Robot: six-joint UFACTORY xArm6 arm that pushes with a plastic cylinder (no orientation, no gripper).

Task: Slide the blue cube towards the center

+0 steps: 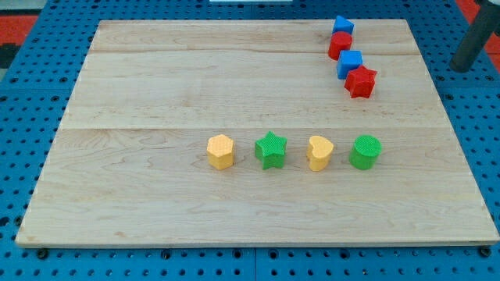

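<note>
The blue cube sits near the board's top right, in a slanted line of blocks. Just above it is a red block, and above that a second blue block, a triangular one. A red star touches the cube's lower right. My dark rod comes in at the view's top right, and my tip is off the wooden board, over the blue pegboard. It is well to the right of the cube and touches no block.
A row of blocks lies below the board's middle: a yellow hexagon, a green star, a yellow heart and a green cylinder. Blue pegboard surrounds the board.
</note>
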